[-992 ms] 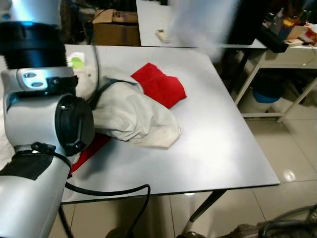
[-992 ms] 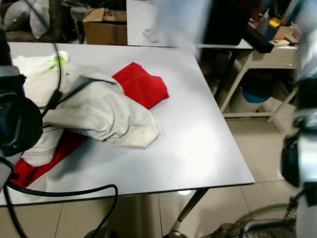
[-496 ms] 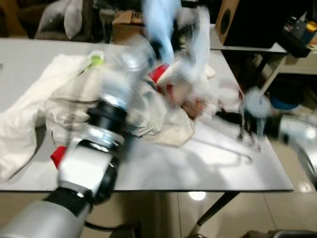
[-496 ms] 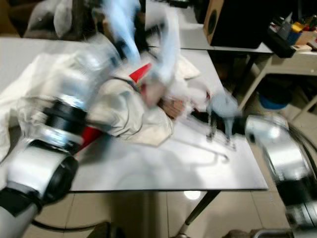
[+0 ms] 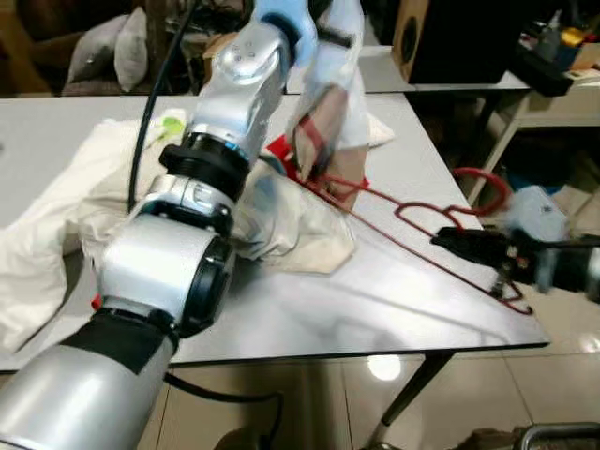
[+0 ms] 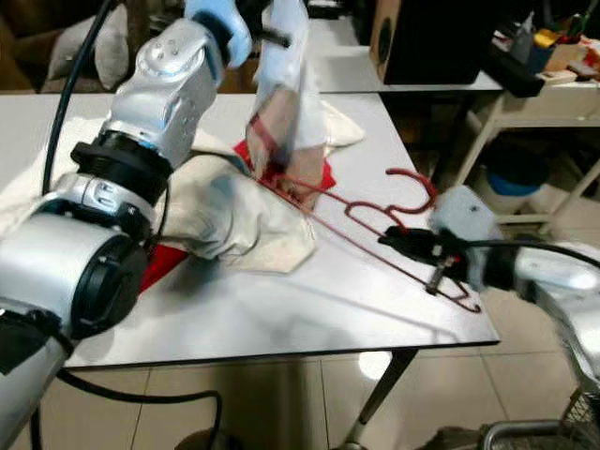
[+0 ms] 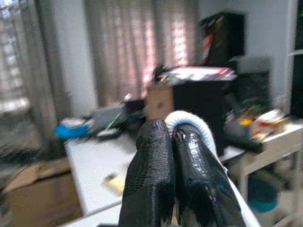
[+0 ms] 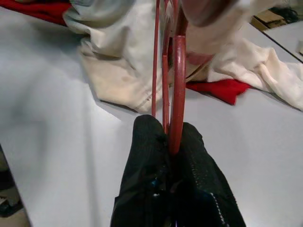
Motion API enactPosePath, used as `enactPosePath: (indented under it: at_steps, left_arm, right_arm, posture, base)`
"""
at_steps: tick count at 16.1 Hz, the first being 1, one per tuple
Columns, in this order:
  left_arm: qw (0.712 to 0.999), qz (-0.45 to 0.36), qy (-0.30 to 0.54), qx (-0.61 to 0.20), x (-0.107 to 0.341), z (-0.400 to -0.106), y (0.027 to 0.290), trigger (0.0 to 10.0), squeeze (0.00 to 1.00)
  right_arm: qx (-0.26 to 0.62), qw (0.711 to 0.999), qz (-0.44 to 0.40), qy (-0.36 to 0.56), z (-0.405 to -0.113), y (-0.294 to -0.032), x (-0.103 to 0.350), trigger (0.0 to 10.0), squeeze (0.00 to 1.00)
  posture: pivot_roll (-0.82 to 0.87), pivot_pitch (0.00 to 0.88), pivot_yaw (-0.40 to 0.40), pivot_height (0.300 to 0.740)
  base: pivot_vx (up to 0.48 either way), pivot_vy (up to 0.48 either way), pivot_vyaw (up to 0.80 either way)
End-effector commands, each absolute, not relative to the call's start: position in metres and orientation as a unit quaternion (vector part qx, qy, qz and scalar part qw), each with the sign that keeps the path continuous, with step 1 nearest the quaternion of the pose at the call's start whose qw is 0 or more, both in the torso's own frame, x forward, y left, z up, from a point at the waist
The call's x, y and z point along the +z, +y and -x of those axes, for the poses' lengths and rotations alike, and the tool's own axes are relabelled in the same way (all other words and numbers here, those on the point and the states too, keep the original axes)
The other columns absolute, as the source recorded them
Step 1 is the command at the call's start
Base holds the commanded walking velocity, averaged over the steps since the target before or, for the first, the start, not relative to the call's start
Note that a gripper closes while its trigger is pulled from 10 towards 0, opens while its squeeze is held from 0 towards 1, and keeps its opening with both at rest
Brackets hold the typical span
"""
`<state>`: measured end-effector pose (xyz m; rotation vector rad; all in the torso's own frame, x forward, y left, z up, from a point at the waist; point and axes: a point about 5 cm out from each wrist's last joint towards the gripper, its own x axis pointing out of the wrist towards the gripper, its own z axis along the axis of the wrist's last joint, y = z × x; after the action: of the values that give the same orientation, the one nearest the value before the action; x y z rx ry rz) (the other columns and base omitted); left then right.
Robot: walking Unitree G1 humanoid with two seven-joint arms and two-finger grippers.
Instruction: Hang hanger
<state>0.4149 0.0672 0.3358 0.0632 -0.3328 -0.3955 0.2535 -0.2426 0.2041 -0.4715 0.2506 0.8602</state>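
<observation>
Right tool (image 6: 412, 246) at right of frame clamped on red wire hanger (image 6: 375, 230), sharper than half a second before, left tool (image 7: 173, 156) raised at upper centre, fingers pressed together on pale cloth (image 6: 286, 66), above grey surface (image 6: 281, 300).

1. Head views bright; overhead light, with a glare spot on the floor tiles (image 5: 385, 367) under the table (image 5: 394, 309).
2. Right gripper (image 5: 448, 239) and the hanging cloth motion-blurred.
3. Left wrist view soft; backlit by the curtained window (image 7: 137, 42).
4. Right wrist view: fingers (image 8: 147, 156) fairly sharp.
</observation>
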Motion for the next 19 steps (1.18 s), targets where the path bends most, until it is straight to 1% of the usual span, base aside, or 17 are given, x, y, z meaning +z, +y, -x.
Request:
enactPosePath:
  at_steps: [1, 3, 4, 5, 6, 7, 8, 9, 10, 11, 12, 13, 15, 16, 17, 18, 19]
  left_arm:
    - [0.968, -0.038, -0.161, -0.187, 0.334, -0.416, 0.071, 10.0, 0.0]
    - [0.97, -0.066, -0.141, -0.188, 0.316, -0.418, 0.07, 10.0, 0.0]
    - [0.969, -0.093, -0.114, -0.196, 0.289, -0.419, 0.07, 10.0, 0.0]
    - [0.969, -0.096, -0.111, -0.197, 0.285, -0.419, 0.07, 10.0, 0.0]
    - [0.969, -0.094, -0.092, -0.212, 0.27, -0.418, 0.072, 10.0, 0.0]
    - [0.967, -0.094, -0.084, -0.222, 0.264, -0.417, 0.072, 10.0, 0.0]
    - [0.96, -0.089, -0.068, -0.256, 0.253, -0.414, 0.072, 10.0, 0.0]
    - [0.947, -0.078, -0.059, -0.306, 0.244, -0.409, 0.07, 10.0, 0.0]
    - [0.937, -0.067, -0.054, -0.339, 0.239, -0.405, 0.07, 10.0, 0.0]
    - [0.914, -0.048, -0.045, -0.401, 0.232, -0.396, 0.069, 10.0, 0.0]
    - [0.9, -0.045, -0.044, -0.432, 0.229, -0.388, 0.069, 10.0, 0.84]
    - [0.85, -0.078, -0.035, -0.521, 0.219, -0.36, 0.068, 10.0, 1.0]
    - [0.814, -0.111, -0.02, -0.57, 0.209, -0.338, 0.068, 10.0, 1.0]
    - [0.786, -0.155, -0.013, -0.598, 0.202, -0.32, 0.072, 10.0, 1.0]
    - [0.762, -0.187, -0.016, -0.619, 0.199, -0.31, 0.075, 10.0, 1.0]
    - [0.717, -0.263, 0.004, -0.645, 0.191, -0.293, 0.084, 10.0, 1.0]
    - [0.717, -0.263, 0.004, -0.645, 0.191, -0.293, 0.084, 10.0, 1.0]
  right_arm:
    - [0.407, 0.878, 0.23, 0.106, -0.25, -0.247, 0.219, 10.0, 0.0]
    - [0.413, 0.879, 0.212, 0.107, -0.236, -0.252, 0.231, 10.0, 0.0]
    - [0.435, 0.875, 0.184, 0.102, -0.215, -0.256, 0.248, 10.0, 0.0]
    - [0.438, 0.875, 0.179, 0.1, -0.212, -0.257, 0.251, 10.0, 0.0]
    - [0.437, 0.884, 0.15, 0.073, -0.201, -0.261, 0.269, 10.0, 0.0]
    - [0.433, 0.888, 0.143, 0.059, -0.199, -0.263, 0.275, 10.0, 0.0]
    - [0.413, 0.9, 0.137, 0.033, -0.197, -0.269, 0.285, 10.0, 0.0]
    - [0.394, 0.909, 0.133, 0.013, -0.196, -0.272, 0.29, 10.0, 0.0]
    - [0.382, 0.915, 0.131, 0.003, -0.197, -0.273, 0.291, 10.0, 0.0]
    - [0.362, 0.924, 0.122, -0.003, -0.199, -0.274, 0.291, 10.0, 0.0]
    - [0.348, 0.93, 0.122, 0.003, -0.201, -0.274, 0.287, 10.0, 0.0]
    - [0.312, 0.944, 0.106, 0.022, -0.208, -0.275, 0.274, 10.0, 0.0]
    - [0.29, 0.951, 0.099, 0.033, -0.212, -0.273, 0.265, 10.0, 0.0]
    - [0.269, 0.958, 0.089, 0.037, -0.216, -0.269, 0.257, 10.0, 0.0]
    - [0.254, 0.963, 0.082, 0.041, -0.219, -0.267, 0.253, 10.0, 0.0]
    - [0.217, 0.972, 0.072, 0.048, -0.227, -0.264, 0.245, 10.0, 0.0]
    - [0.217, 0.972, 0.072, 0.048, -0.227, -0.264, 0.245, 10.0, 0.0]
  posture:
    - [-0.07, 0.0, 0.042, 0.74]
    - [-0.06, 0.0, 0.037, 0.74]
    - [-0.07, 0.0, 0.038, 0.74]
    - [-0.07, 0.0, 0.039, 0.74]
    - [-0.08, 0.0, 0.048, 0.74]
    - [-0.08, 0.0, 0.053, 0.74]
    - [-0.08, 0.0, 0.058, 0.74]
    - [-0.08, 0.0, 0.058, 0.74]
    - [-0.08, 0.0, 0.058, 0.74]
    - [-0.08, 0.0, 0.058, 0.74]
    - [-0.08, 0.0, 0.053, 0.74]
    - [-0.07, 0.0, 0.046, 0.74]
    - [-0.07, 0.0, 0.041, 0.74]
    - [-0.06, 0.0, 0.035, 0.74]
    - [-0.06, 0.0, 0.03, 0.74]
    - [-0.06, 0.0, 0.023, 0.74]
    - [-0.06, 0.0, 0.023, 0.74]
  base:
    - [0.0, 0.0, 0.0]
    - [0.0, 0.0, 0.0]
    - [0.0, 0.0, 0.0]
    - [0.0, 0.0, 0.0]
    - [0.0, 0.0, 0.0]
    - [0.0, 0.0, 0.0]
    - [0.0, 0.0, 0.0]
    - [0.0, 0.0, 0.0]
    - [0.0, 0.0, 0.0]
    - [0.0, 0.0, 0.0]
    - [0.0, 0.0, 0.0]
    - [0.0, 0.0, 0.0]
    - [0.0, 0.0, 0.0]
    - [0.0, 0.0, 0.0]
    - [0.0, 0.0, 0.0]
    - [0.0, 0.0, 0.0]
    - [0.0, 0.0, 0.0]
